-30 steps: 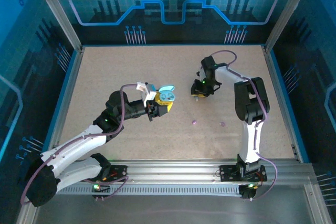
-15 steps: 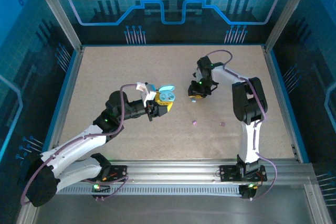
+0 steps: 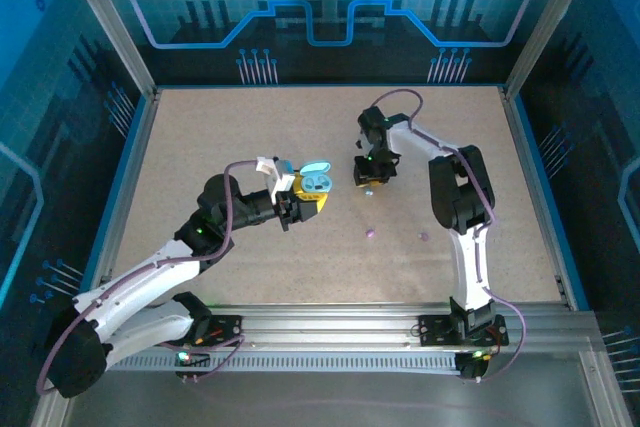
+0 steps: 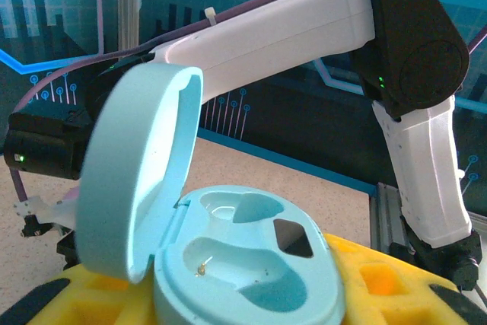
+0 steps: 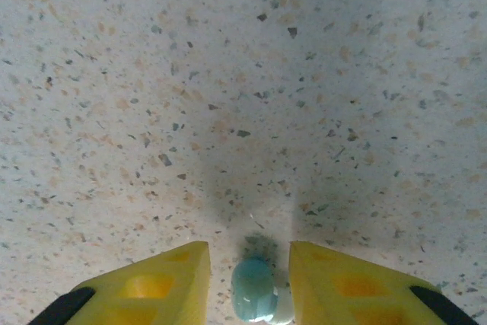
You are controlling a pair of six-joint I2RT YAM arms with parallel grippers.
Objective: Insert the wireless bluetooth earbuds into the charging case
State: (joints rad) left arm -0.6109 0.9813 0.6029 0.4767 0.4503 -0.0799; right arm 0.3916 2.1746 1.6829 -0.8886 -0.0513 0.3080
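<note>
**A:** Left side status?

**B:** Left gripper (image 3: pixel 300 197) is clamped narrow on the teal charging case (image 4: pixel 251 272), which is held off the table (image 3: pixel 220 137) around mid-surface. The lid (image 4: pixel 137 188) is hinged up. Both wells (image 4: pixel 243 260) face upward and look empty.

**A:** And the right?

**B:** Right gripper (image 5: pixel 249 283) has its jaws narrow, with a teal earbud (image 5: pixel 254 298) lying ungripped between the yellow pads (image 5: pixel 335 287). It points down at bare table and the bud rests on the surface. The bud sits against the right pad. I can't tell if it touches the left one.

**A:** Which way to the case?

**B:** From above, the case lies just to the right gripper's left. It's near but apart, at about the same depth from the near edge. So the coming move looks like a lift well up and a carry to the left, then down into a well.

**A:** Bud axis?

**B:** Its long axis looks roughly in line with the fingers. My read is it needs matching to a well's outline before release.

**A:** Other buds?

**B:** Two light purple earbuds (image 3: pixel 370 233) lie on the table toward the near edge, on the right arm's side. No gripper is touching them.
</note>
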